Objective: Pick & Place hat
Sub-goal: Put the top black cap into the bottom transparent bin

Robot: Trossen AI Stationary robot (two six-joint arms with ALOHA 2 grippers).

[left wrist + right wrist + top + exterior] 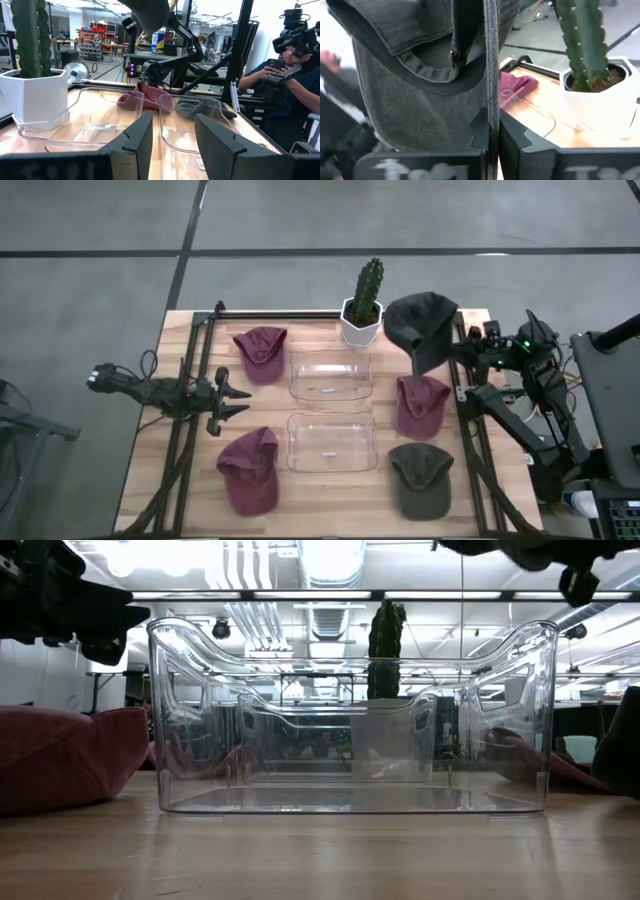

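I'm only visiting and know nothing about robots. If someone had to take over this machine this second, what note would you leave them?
Right gripper: shut on the grey hat, held in the air over the table's far right corner, next to the potted cactus.
Left gripper: open, holding nothing, waiting at the left side of the table.
Two clear bins in the middle, both seemingly empty.
On the table: three maroon hats and one dark olive hat.
Done: one hat picked up.
Left: set it down, probably into a bin; the other four hats are untouched.
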